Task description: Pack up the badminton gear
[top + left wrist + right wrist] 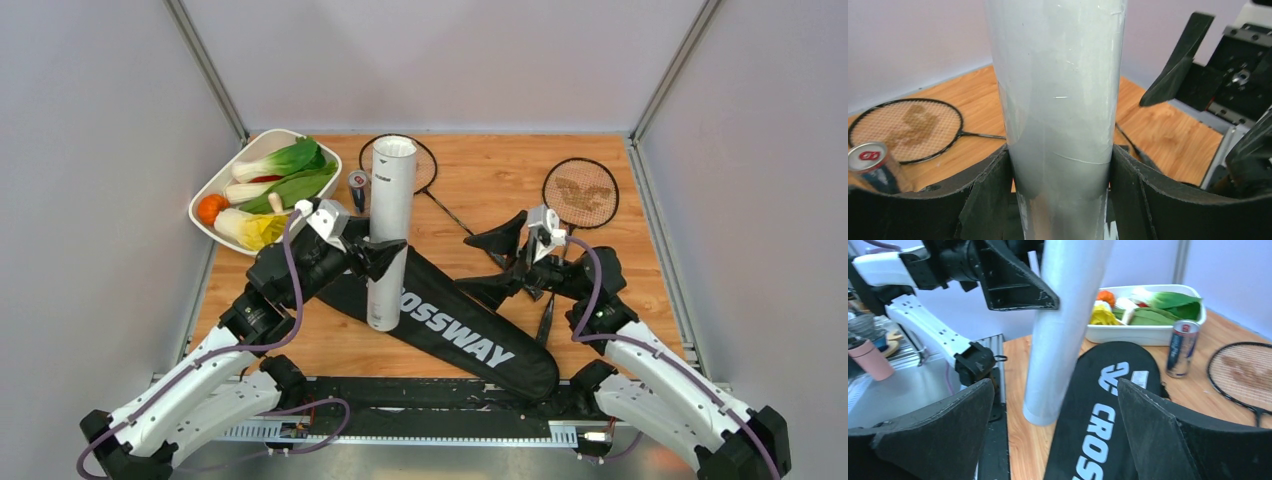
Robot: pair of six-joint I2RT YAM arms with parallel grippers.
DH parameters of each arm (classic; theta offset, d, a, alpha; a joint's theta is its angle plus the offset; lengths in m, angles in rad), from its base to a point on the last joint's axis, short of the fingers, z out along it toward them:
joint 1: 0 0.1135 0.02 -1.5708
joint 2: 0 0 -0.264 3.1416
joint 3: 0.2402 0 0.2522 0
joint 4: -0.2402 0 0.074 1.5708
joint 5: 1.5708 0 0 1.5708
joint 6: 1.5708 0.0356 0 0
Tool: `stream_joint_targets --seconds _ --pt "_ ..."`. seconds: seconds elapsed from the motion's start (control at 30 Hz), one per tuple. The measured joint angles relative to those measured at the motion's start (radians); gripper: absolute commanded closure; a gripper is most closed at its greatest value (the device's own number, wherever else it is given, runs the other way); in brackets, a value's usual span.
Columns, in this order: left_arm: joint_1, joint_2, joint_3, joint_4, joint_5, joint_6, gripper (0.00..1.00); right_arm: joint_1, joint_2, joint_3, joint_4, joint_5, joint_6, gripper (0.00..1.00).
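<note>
The white tube (388,230) hangs tilted over the black CROSSWAY bag (470,338), its open end up and away from me. My left gripper (384,254) is shut on its middle; in the left wrist view the fingers (985,197) press both sides of the tube (1063,100). My right gripper (492,266) stands open to the right of the tube, over the bag, with nothing between its fingers (1168,435). One racket (580,193) lies at the back right. The head of another racket (428,165) shows behind the tube.
A blue-silver can (357,187) stands left of the tube's top. The white tray (228,170) of vegetables sits at the back left. Grey walls close in the table on three sides. A black rail (400,392) runs along the near edge.
</note>
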Motion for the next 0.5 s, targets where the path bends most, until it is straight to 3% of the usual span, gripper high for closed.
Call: stream_joint_targets --seconds 0.37,0.5 --pt "0.0 0.047 -0.081 0.318 0.087 -0.125 0.89 0.218 0.31 0.172 0.011 0.117 0.026 0.0" --pt "0.0 0.055 -0.118 0.398 0.109 -0.153 0.85 0.276 0.418 0.241 0.009 0.18 0.024 0.06"
